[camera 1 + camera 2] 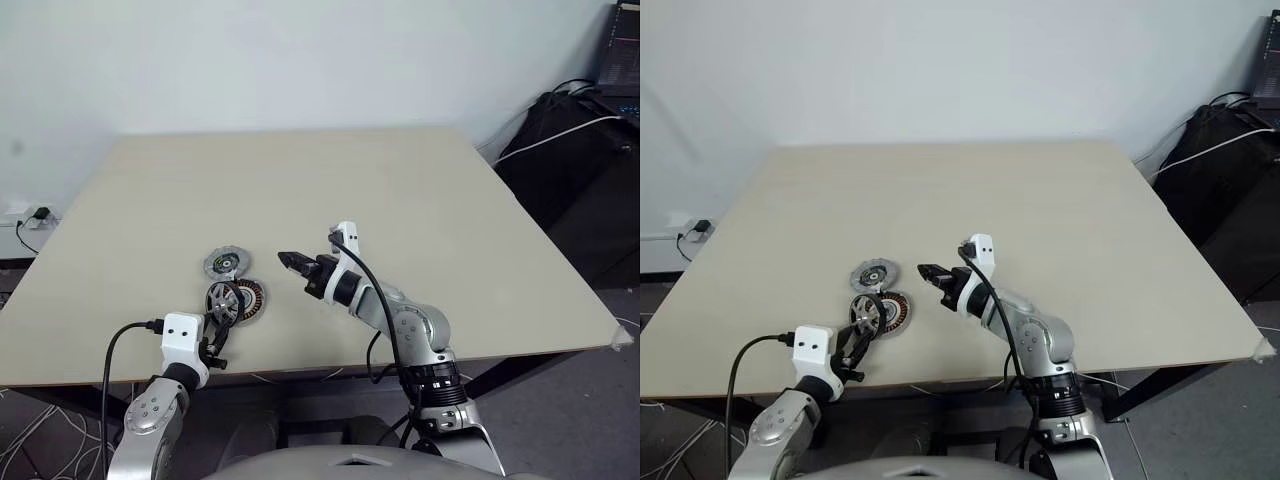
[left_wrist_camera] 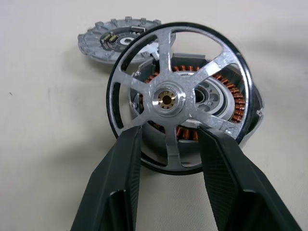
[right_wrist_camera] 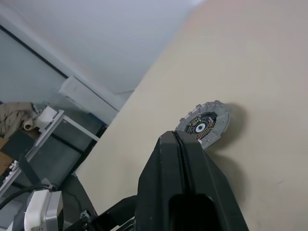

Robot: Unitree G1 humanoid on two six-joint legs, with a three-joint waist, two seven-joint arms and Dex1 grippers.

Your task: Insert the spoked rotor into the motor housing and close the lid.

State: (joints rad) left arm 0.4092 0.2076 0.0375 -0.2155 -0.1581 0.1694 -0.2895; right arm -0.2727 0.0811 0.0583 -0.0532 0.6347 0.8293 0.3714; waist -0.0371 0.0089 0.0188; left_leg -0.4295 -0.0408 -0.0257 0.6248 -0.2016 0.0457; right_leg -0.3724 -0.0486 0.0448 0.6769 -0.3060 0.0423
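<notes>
Two black fingers (image 2: pixel 120 178) of the left gripper (image 2: pixel 169 144) part open at the spoked rotor (image 2: pixel 177 96), upright, over the motor housing (image 1: pixel 250 298) lower left; lid (image 1: pixel 224 263) lying just above; right gripper (image 1: pixel 290 260) hovering closed, mid-frame

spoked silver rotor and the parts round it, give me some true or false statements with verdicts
1. The left gripper holds the silver spoked metal rotor by its rim. False: its fingers are still part open at it.
2. The rotor lies flat inside the copper-wound round motor housing. False: it stands on edge in front of the housing.
3. The flat grey notched lid lies dark centre up on the beige table. True.
4. The right gripper grips the lid. False: it is shut on nothing, apart from the lid.
5. The lid covers the housing. False: it lies beside it.
</notes>
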